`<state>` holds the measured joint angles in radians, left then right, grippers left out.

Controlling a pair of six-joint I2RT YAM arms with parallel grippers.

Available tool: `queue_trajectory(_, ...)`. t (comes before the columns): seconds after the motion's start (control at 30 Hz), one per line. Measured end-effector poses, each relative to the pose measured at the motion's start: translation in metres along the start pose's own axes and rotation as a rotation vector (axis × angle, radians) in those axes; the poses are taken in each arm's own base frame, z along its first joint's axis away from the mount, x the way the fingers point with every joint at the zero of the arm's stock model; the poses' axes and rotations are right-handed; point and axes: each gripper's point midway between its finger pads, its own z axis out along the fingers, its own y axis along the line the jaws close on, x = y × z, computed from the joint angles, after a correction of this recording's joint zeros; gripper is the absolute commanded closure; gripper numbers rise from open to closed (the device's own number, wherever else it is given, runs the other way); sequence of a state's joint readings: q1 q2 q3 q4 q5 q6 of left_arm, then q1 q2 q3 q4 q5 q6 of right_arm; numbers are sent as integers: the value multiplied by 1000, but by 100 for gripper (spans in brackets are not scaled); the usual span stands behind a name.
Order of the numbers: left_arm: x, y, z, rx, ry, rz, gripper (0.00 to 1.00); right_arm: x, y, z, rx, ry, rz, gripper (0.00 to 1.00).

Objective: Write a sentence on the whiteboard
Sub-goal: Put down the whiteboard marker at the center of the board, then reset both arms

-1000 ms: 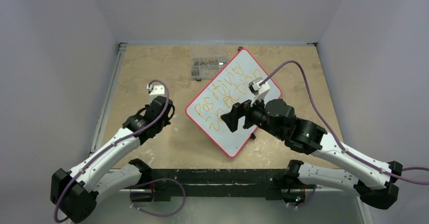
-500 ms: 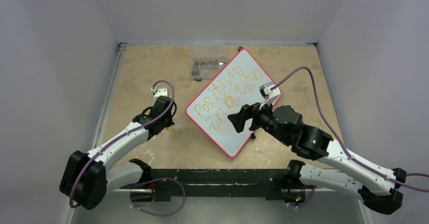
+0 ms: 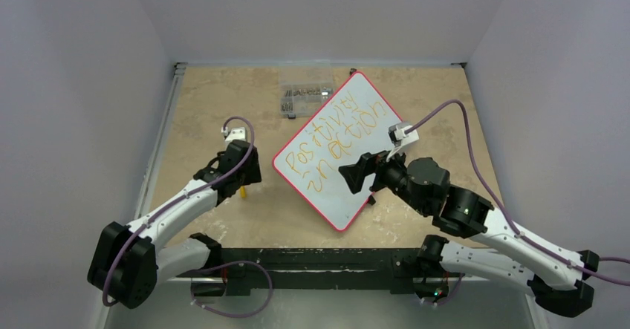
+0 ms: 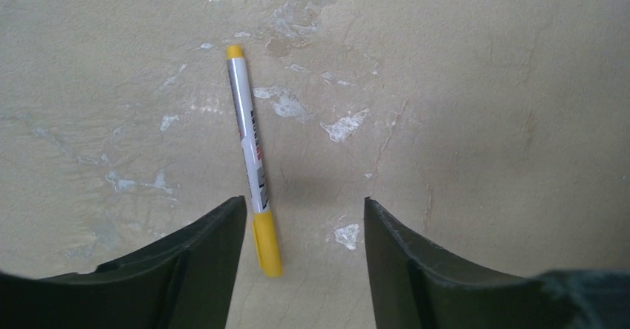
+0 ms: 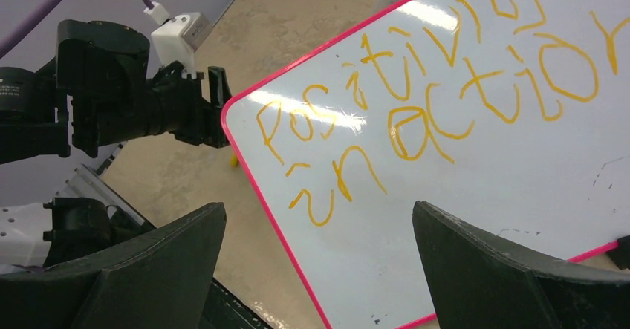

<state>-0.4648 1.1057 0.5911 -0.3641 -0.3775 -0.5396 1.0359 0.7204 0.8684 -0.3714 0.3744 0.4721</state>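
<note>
- Your left gripper (image 4: 304,210) is partly open and empty; the yellow marker (image 4: 249,136) lies on the desk (image 4: 483,84) beside one finger. Lift straight up so you don't nudge it.
- Your right gripper (image 5: 319,210) hangs wide open and empty over the whiteboard (image 3: 327,199); the sentence (image 3: 334,132) looks finished.

The whiteboard (image 5: 483,217) fills the view from the centre to 3 o'clock, and its pink corner points to 9 o'clock. The sentence (image 5: 416,132) on it reads "Positivity in action" in two orange-yellow lines. The right gripper (image 5: 316,217) has its dark fingers (image 5: 148,269) wide apart at 7 and 5 o'clock. The left gripper (image 5: 200,106) is at 10 o'clock, near that corner.
</note>
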Motion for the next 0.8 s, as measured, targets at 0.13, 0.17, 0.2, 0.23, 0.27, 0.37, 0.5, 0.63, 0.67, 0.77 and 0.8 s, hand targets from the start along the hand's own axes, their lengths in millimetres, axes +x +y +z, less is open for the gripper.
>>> queue_trajectory(0.13, 1, -1, -6, 20, 7, -16, 23, -1, -3, -3, 6, -14, 4, 1)
queue_trajectory(0.17, 1, -2, -11, 35, 7, -24, 20, -2, -5, -4, 12, -18, 4, 1)
queue_trajectory(0.2, -1, -3, -18, 53, 0, -35, 19, -3, -6, -5, 18, -26, 6, 1)
queue_trajectory(0.23, -6, -5, -27, 74, -11, -46, 18, -3, -8, -6, 21, -31, 7, 1)
queue_trajectory(0.27, -12, -6, -35, 93, -28, -58, 17, -3, -9, -7, 25, -37, 9, 1)
queue_trajectory(0.37, -42, -14, -71, 171, -97, -101, 17, -6, -13, -9, 35, -69, 19, 1)
queue_trajectory(0.5, -74, -23, -109, 249, -154, -119, 16, -13, -19, -9, 64, -107, 41, 1)
queue_trajectory(0.63, -84, -17, -137, 279, -183, -73, 15, -16, -23, -10, 90, -130, 63, 1)
queue_trajectory(0.67, -86, -15, -143, 282, -195, -51, 15, -16, -25, -10, 99, -135, 70, 1)
queue_trajectory(0.77, -93, -7, -158, 280, -233, 19, 15, -11, -34, -12, 136, -140, 88, 1)
queue_trajectory(0.8, -95, -4, -161, 277, -248, 39, 15, -9, -37, -13, 145, -137, 93, 1)
